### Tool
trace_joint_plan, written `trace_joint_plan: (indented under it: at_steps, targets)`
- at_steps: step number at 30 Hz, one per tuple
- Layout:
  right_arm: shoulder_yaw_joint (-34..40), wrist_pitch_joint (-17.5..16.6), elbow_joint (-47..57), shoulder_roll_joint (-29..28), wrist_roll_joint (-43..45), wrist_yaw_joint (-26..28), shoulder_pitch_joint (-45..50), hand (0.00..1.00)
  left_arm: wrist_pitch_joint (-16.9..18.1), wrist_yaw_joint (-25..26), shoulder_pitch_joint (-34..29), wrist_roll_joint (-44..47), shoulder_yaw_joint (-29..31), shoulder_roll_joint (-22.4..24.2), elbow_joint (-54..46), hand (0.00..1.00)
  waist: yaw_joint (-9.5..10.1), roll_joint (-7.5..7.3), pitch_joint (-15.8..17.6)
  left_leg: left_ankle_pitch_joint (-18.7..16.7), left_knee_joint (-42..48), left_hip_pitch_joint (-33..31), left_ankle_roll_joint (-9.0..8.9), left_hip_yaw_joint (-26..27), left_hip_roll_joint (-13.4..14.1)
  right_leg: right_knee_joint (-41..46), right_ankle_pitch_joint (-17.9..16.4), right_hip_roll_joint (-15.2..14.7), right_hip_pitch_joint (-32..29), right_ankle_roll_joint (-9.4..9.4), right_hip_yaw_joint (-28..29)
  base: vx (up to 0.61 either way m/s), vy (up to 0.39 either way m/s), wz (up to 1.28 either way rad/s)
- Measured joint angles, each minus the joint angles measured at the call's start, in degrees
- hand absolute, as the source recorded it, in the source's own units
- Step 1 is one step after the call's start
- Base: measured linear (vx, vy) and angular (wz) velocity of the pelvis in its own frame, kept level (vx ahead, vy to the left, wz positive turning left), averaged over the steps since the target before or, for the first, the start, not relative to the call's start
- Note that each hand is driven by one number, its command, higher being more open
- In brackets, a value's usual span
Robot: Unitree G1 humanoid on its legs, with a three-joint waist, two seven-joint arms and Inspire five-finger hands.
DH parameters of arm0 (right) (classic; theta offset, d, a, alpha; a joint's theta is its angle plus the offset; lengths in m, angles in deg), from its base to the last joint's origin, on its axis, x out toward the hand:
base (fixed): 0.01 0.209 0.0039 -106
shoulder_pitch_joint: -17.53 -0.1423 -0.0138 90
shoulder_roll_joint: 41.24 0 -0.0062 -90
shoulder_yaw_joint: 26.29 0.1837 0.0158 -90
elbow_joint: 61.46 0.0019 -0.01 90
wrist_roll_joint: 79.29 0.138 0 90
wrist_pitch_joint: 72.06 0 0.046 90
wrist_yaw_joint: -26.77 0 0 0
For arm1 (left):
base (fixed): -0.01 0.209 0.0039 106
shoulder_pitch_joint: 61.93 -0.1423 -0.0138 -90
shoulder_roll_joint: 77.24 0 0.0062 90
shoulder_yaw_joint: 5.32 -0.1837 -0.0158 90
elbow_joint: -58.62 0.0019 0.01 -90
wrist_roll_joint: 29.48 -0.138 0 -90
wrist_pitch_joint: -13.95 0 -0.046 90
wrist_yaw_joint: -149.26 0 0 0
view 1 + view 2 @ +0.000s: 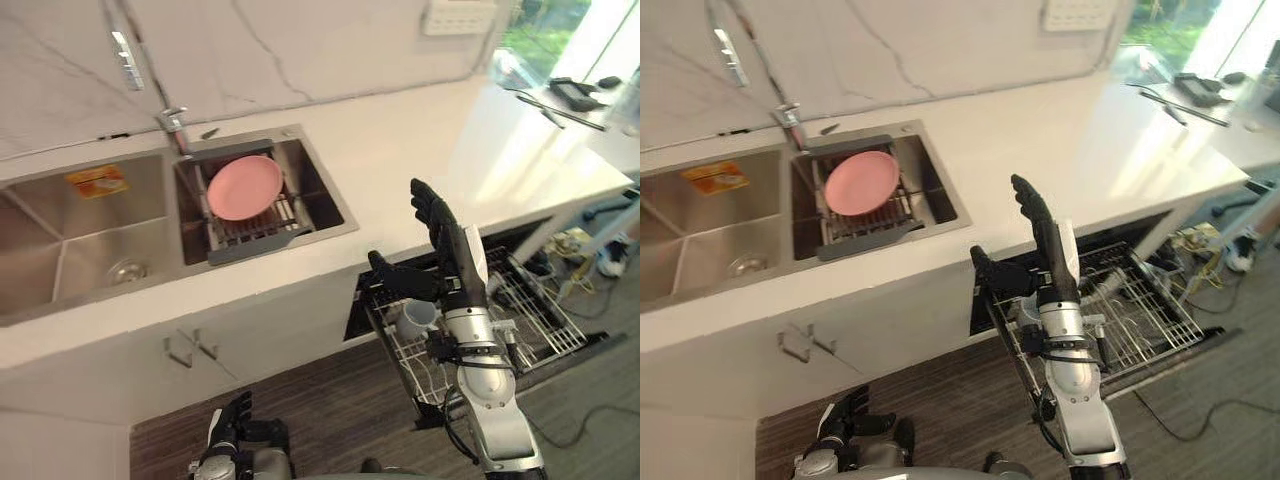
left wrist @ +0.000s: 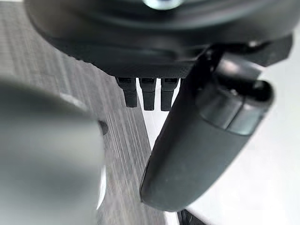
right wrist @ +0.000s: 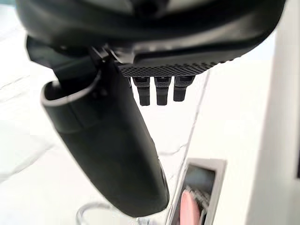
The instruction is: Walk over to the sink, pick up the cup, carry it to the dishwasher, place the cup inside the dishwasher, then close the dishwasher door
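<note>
Right hand raised, fingers straight, holding nothing; left hand hangs low, relaxed. One cup sits in the dishwasher rack, one plate in the sink.

Sticker: sitting on the sink wall, its print showing too small to read.
Readable text: none showing anywhere.

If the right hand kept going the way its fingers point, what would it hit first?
Most likely the wall behind the white countertop right of the sink. The right hand is open, holding nothing; depth is unclear.
</note>
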Motion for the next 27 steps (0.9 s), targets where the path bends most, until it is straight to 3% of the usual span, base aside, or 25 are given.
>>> trace_joint_plan:
  at_steps: [4,5,7,9,10,11,13,15,16,17,20,21,24,27]
  targets:
    - [-1.35,0.00,-1.40,-0.25,-0.11,0.85,-2.02,0.90,0.28,-0.27,0.43,-0.02,-0.04,-0.71,-0.23,0.90,0.46,-1.50,0.82,-1.36,0.54,0.22,1.27,-0.11,-3.44,6.08,-4.54,-4.07,-1.90,1.88,-0.04,0.03,0.126,0.20]
    - [-1.53,0.00,-1.67,-0.26,-0.13,1.01,-2.26,0.90,0.29,-0.29,0.47,-0.03,-0.04,-1.00,-0.23,0.90,0.45,-2.20,1.11,-2.54,1.55,0.44,1.87,0.16,-4.93,9.48,-6.48,-6.27,-2.77,2.52,0.28,0.07,0.127,0.10]
    - [-1.87,0.04,-3.16,-0.23,-0.52,1.36,-3.11,0.90,0.31,-0.41,0.52,-0.07,-0.11,-1.46,-0.19,0.90,0.42,-3.02,1.45,-5.02,3.54,0.93,2.75,0.27,-6.52,13.98,-8.36,-8.96,-3.18,2.38,0.92,0.14,0.150,0.05]
    - [-2.59,0.35,-5.19,0.03,-0.66,1.95,-4.01,0.90,0.30,-0.34,0.63,-0.21,-0.37,-1.80,0.30,0.90,-0.16,-3.17,1.69,-6.39,4.13,1.84,3.45,-0.36,-7.31,22.34,-7.83,-9.97,-6.00,0.53,4.88,0.17,0.144,0.18]
    - [-3.07,0.53,-6.05,0.51,-1.20,2.32,-3.87,0.90,0.30,-0.35,0.56,-0.24,-0.54,-2.00,0.33,0.90,-1.22,-3.02,1.80,-6.68,4.01,2.81,3.96,-2.24,-7.24,29.01,-6.59,-9.01,-8.92,-3.37,8.71,0.24,0.112,0.63]
    - [-3.49,0.54,-6.63,1.22,-2.32,2.74,-3.73,0.90,0.14,-0.36,0.42,-0.30,-0.59,-1.97,0.57,0.90,-2.18,-2.52,2.11,-7.03,3.84,3.50,4.15,-4.47,-6.91,30.95,-8.39,-6.42,-10.23,-3.55,12.40,0.22,0.076,0.74]
    - [-3.62,0.52,-6.65,2.85,-3.41,3.52,-3.97,0.90,0.13,-0.35,0.56,-0.33,-0.59,-1.98,0.89,0.90,-2.29,-2.66,2.02,-6.88,2.96,4.47,3.25,-6.69,-6.40,29.70,-10.52,-1.99,-12.83,-3.46,16.79,0.23,-0.018,0.65]
    - [-3.64,0.46,-6.58,4.73,-4.06,3.71,-4.43,0.90,0.14,-0.48,0.74,-0.83,-0.70,-1.97,1.27,0.90,-2.25,-2.86,1.90,-6.75,3.30,5.00,2.32,-8.40,-6.38,23.72,-9.86,1.47,-15.35,-2.83,19.63,0.26,-0.080,0.71]
    - [-3.66,0.46,-6.52,5.22,-4.70,3.69,-4.45,0.90,0.14,-0.76,0.93,-0.95,-0.76,-2.15,1.35,0.90,-2.17,-3.80,1.42,-6.86,4.97,4.53,1.85,-8.94,-7.07,19.26,-6.09,1.46,-15.49,-2.97,19.65,0.29,-0.140,0.85]
    - [-3.63,0.53,-6.65,6.16,-4.86,3.70,-4.21,0.90,0.15,-1.19,1.60,-1.78,-1.00,-2.18,2.42,0.90,-2.59,-2.63,1.37,-7.74,7.72,4.14,0.75,-10.26,-7.05,18.62,-3.90,1.60,-14.56,-0.67,19.40,0.24,-0.125,0.59]
    - [-3.68,0.55,-6.52,7.48,-5.06,3.82,-3.95,0.90,0.26,-1.21,0.39,-2.53,-1.08,-0.68,2.41,0.90,-1.99,0.44,-0.39,-8.74,7.23,3.72,-0.32,-10.94,-4.96,14.61,-3.07,3.49,-12.78,-1.46,18.23,0.23,-0.092,0.17]
    - [-3.07,0.55,-6.50,7.57,-5.03,3.81,-3.65,0.90,0.22,-1.22,0.19,-2.52,-1.01,-0.52,2.47,0.90,-2.34,0.77,-0.44,-8.98,6.52,4.23,-0.79,-11.24,-3.98,12.42,-2.76,4.30,-11.26,-1.89,17.11,0.26,-0.119,0.19]
    - [-1.27,0.54,-6.02,7.54,-4.90,3.84,-2.00,0.90,0.20,-1.43,0.38,-2.59,-0.49,-0.54,2.10,0.90,-2.32,0.14,0.20,-10.13,12.20,3.79,-2.53,-10.83,-2.28,8.52,-2.24,5.48,-6.58,-2.66,15.78,0.17,-0.080,0.17]
    - [-0.99,0.38,-3.64,7.62,-4.52,3.83,-1.14,0.90,0.20,-1.28,0.46,-2.59,-0.37,-0.39,1.97,0.90,-2.26,0.27,0.86,-10.18,17.52,3.70,-2.60,-8.44,-1.63,6.21,-2.01,5.49,-2.90,-2.87,16.28,0.11,-0.012,-0.07]
